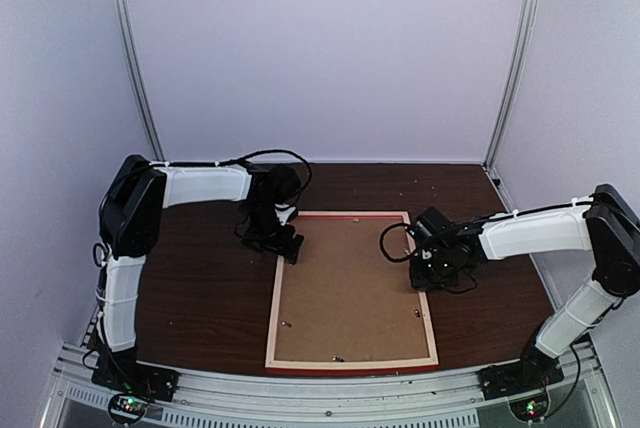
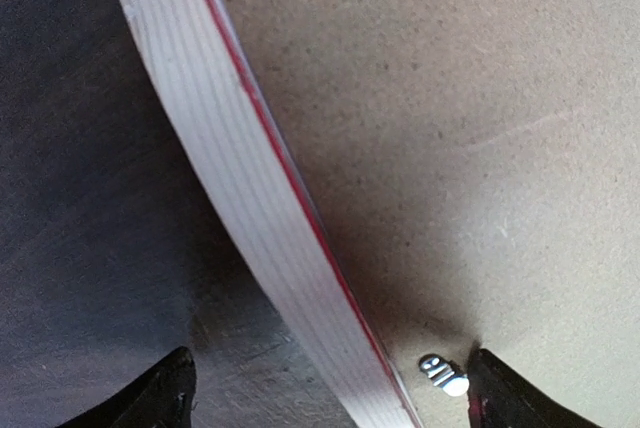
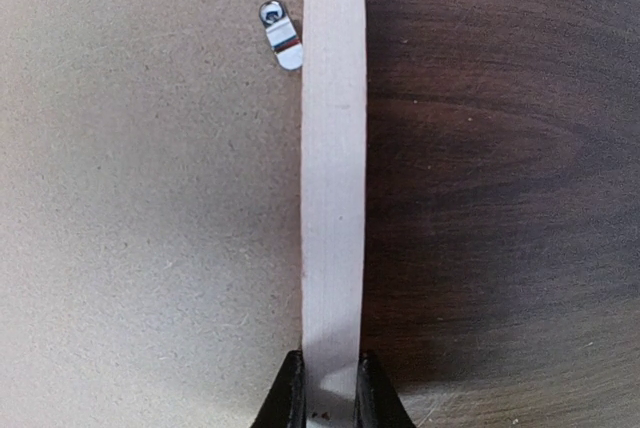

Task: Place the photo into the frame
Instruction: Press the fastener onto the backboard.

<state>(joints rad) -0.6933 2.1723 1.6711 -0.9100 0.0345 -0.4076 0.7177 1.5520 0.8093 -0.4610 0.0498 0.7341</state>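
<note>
The frame (image 1: 273, 320) lies face down on the table, pale wood back up with a thin red edge showing. A plain brown backing board (image 1: 350, 288) fills it. The photo is hidden. My left gripper (image 1: 287, 246) is open at the frame's far left corner. In the left wrist view its fingers (image 2: 160, 400) straddle the left rail (image 2: 240, 188) without touching it. My right gripper (image 1: 430, 268) is shut on the right rail (image 3: 333, 148), which both fingertips (image 3: 292, 393) press.
Small metal retaining tabs (image 2: 443, 375) (image 3: 280, 36) stick out over the backing board (image 3: 150, 198) beside the rails. Dark wood table (image 1: 200, 288) surrounds the frame. White walls and two upright metal posts (image 1: 135, 58) enclose the cell.
</note>
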